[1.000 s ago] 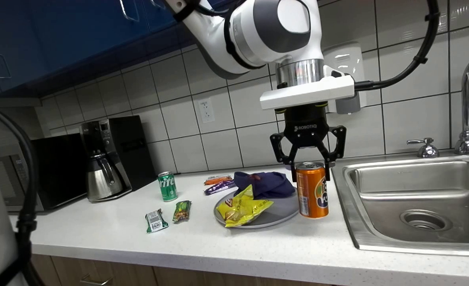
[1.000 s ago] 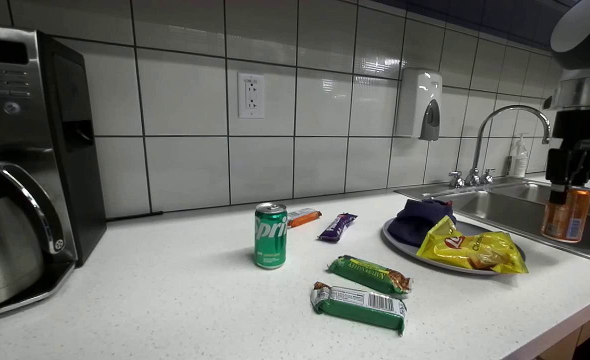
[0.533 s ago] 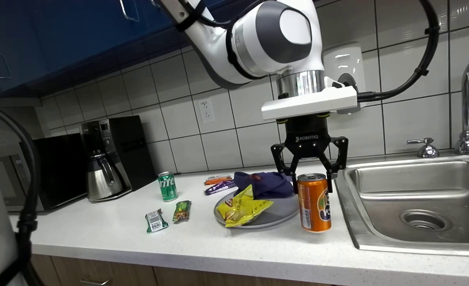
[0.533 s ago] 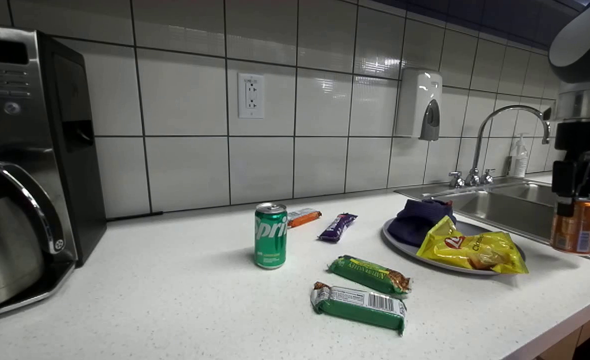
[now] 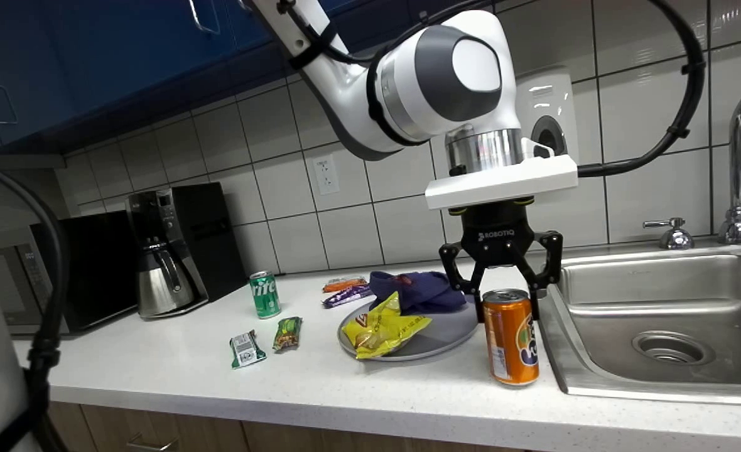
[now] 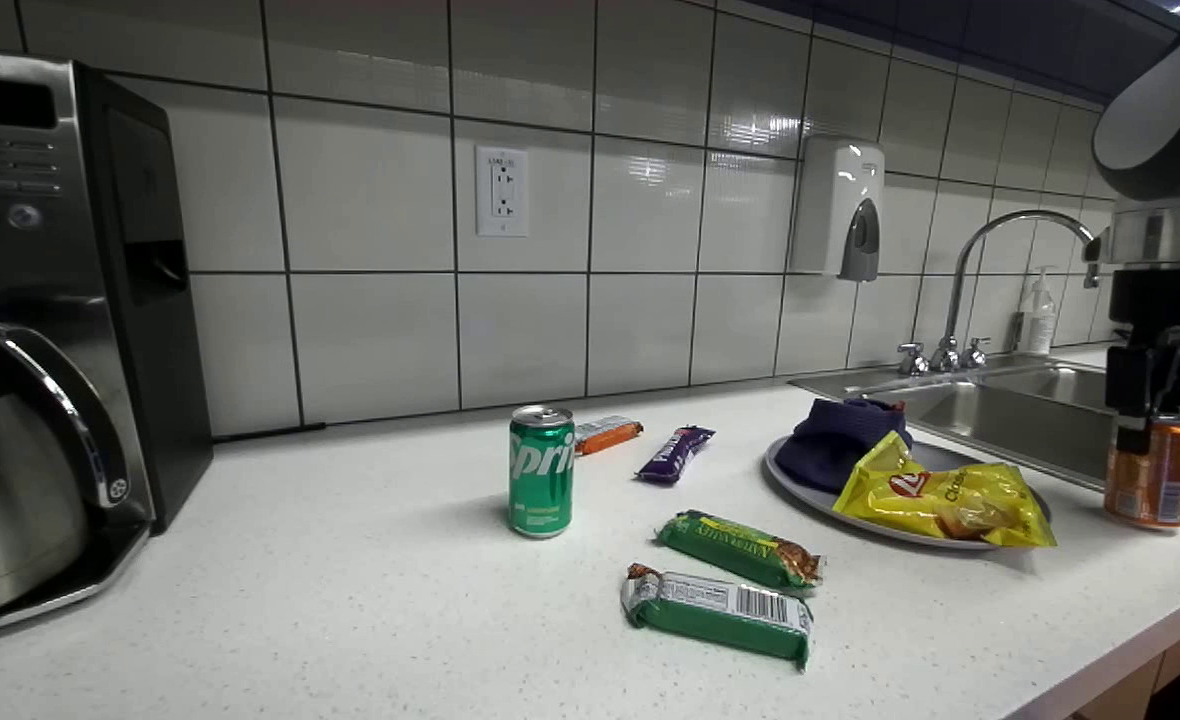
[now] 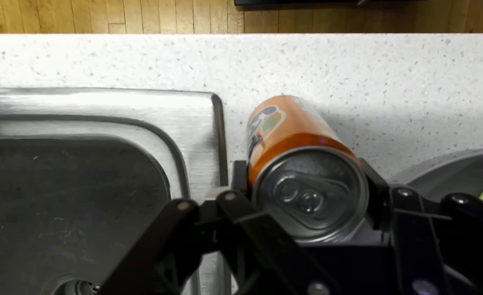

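An orange Fanta can (image 5: 510, 355) stands upright between the fingers of my gripper (image 5: 508, 312), which is shut on its upper part. Its base is at the counter top; whether it bears fully on the counter I cannot tell. In the wrist view the silver lid of the can (image 7: 311, 192) faces me, with a black finger pad (image 7: 240, 176) against one side and the other pad opposite. A grey plate (image 5: 452, 333) lies beside the can, carrying a yellow chip bag (image 5: 383, 329) and a dark blue cloth (image 5: 417, 292). Part of the can (image 6: 1150, 485) is hidden by a finger in an exterior view.
The steel sink (image 5: 562, 364) has its rim close beside the can, with a faucet (image 5: 736, 188) behind. A green Sprite can (image 6: 540, 480), two green bars, a purple bar (image 6: 675, 457) and an orange-wrapped bar (image 6: 608, 436) lie farther along. A coffee maker (image 5: 188, 245) stands beyond.
My gripper has come down with the orange can, shifting slightly towards the sink side. The can was above the counter and is now at its surface. The other objects have not moved.
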Tool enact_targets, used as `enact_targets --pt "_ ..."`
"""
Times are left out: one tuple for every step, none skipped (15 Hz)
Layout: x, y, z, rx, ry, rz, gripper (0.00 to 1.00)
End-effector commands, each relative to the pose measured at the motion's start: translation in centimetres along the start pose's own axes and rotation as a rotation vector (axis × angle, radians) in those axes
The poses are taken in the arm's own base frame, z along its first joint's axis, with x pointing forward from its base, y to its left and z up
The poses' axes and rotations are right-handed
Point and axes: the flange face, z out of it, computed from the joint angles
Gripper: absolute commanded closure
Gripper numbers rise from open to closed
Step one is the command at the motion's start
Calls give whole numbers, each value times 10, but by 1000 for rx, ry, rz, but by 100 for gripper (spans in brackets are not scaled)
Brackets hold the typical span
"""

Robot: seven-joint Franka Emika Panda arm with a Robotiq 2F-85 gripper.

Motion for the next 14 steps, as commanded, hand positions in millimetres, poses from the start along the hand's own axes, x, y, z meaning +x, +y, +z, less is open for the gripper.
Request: enact_targets --pt "5 4 -1 -27 20 5 62" --pt "6 4 -2 -29 27 5 62" --pt "6 4 -2 -29 31 5 62" --pt "6 3 -4 -29 35 6 62" --pt "5 3 -5 -27 40 6 62" --pt "5 3 -6 -26 43 5 62" --pt "5 3 -7 -25 45 5 62" --pt "4 2 -7 -23 42 7 18" --pt "3 2 -7 -22 41 8 11" --pt "3 2 -7 -21 41 10 5" --pt "2 2 -8 -19 40 10 1" --pt "2 2 -9 -18 41 10 0" --pt "2 1 -10 -18 41 11 0" --pt "1 1 -12 -15 41 14 0"
